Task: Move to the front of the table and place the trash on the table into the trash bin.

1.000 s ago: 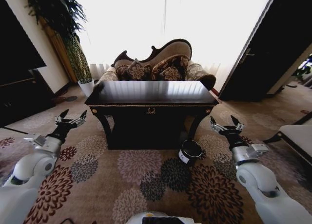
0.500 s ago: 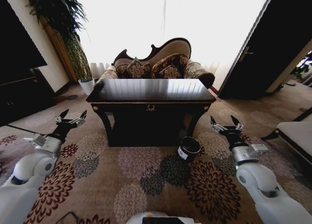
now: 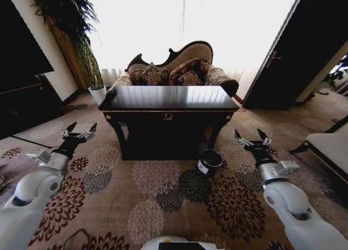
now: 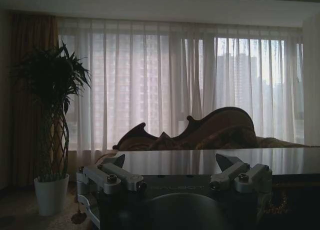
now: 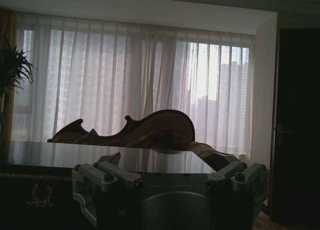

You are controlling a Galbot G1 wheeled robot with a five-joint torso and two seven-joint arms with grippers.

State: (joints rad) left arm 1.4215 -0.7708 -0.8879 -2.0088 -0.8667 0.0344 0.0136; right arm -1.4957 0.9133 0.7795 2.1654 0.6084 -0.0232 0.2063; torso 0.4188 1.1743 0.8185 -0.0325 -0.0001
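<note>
The dark wood surface [image 3: 168,97] is standing ahead of the robot in the head view, its glossy black top reflecting the bright window behind. A gold-trimmed edge is running along its front, with a brass ornament [image 3: 168,117] sitting at the centre of the apron and curved legs reaching down to the carpet. No trash can be seen lying on the top.

The trash bin [image 3: 210,163] is standing on the floor just beside the surface's front right leg, upright, its white label facing forward and left.

The left claw [image 3: 79,131] is hovering above the carpet, well apart from the surface on its left side, with its fingers spread wide and gripping nothing. The right claw [image 3: 250,137] is hovering on the other side, near the bin but not touching it, its fingers likewise spread and empty. In the left wrist view the left claw's [image 4: 176,176] two fingers are pointing toward the surface [image 4: 220,161], and in the right wrist view the right claw [image 5: 170,176] is facing the same top [image 5: 100,157] from the other end.

Behind the surface an ornate sofa [image 3: 179,70] with patterned cushions is sitting before sheer curtains. A tall plant in a white pot [image 3: 98,94] is standing at the left, and a flower-patterned carpet [image 3: 163,195] is covering the floor.
</note>
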